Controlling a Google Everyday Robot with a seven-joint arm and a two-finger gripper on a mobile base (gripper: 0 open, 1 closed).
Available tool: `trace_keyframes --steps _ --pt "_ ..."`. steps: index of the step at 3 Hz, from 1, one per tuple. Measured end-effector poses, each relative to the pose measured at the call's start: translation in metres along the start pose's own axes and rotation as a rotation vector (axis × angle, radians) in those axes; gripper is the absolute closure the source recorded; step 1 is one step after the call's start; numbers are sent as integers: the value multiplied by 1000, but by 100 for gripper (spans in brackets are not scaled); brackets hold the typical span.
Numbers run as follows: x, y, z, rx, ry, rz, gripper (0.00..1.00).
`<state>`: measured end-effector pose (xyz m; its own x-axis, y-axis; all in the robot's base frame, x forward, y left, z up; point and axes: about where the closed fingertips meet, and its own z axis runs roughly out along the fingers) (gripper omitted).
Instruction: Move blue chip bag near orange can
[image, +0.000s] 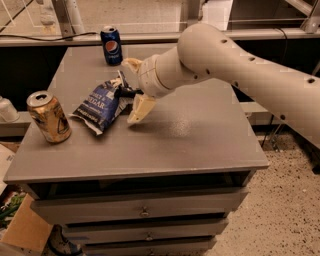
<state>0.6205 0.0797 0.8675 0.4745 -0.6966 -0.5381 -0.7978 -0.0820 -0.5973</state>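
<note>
The blue chip bag (100, 103) lies flat on the grey cabinet top (200, 135), left of centre. The orange can (48, 116) stands upright just left of the bag, with a small gap between them. My gripper (134, 87) is at the bag's right edge. Its pale fingers (140, 108) are spread open, one above and one below the bag's right corner. The bag rests on the surface, not lifted.
A dark blue Pepsi can (111, 45) stands at the back of the cabinet top. A white object (7, 110) sits on a ledge at far left. A cardboard box (22, 231) is on the floor at lower left. Drawers (145, 210) run below the top.
</note>
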Motion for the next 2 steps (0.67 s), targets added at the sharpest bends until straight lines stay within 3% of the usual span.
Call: trace_keyframes --steps 2 --pt "17 -12 -7 3 11 50 0"
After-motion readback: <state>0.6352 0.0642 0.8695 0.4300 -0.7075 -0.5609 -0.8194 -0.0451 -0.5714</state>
